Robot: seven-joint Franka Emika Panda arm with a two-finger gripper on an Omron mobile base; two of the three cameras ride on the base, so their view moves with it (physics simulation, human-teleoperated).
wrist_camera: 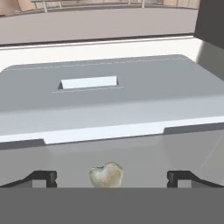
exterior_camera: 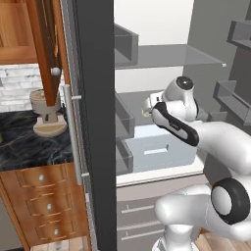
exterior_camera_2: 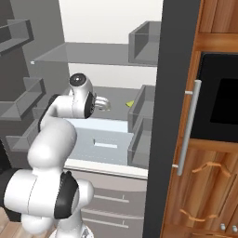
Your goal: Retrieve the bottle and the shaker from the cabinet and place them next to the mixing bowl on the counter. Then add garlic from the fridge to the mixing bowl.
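I'm parked in front of the open fridge (exterior_camera: 95,122), its pale grey shelves and a closed drawer box (wrist_camera: 109,96) ahead of me, with the black marble bench (exterior_camera: 29,142) off to the left beyond the door. The gripper (wrist_camera: 112,177) is reaching in over the middle shelf with its jaws spread as wide as they go and nothing between them yet. The garlic (wrist_camera: 106,174) sits on that shelf, roughly centred between the two fingertips (wrist_camera: 43,177) and close to the hand.

My worry is the closing move: the bulb is small, rounded and lumpy, so if the jaws shut off-centre it could squirt out sideways or roll towards the drawer box. Coming in too low could scrape the fingertips on the shelf; too high and they would only pinch the crown.

From the base cameras the arm's own wrist hides the fingers, and the garlic is only a faint pale speck there. The lower part of the bulb is cut off in the hand view, so I cannot tell how it rests on the shelf.
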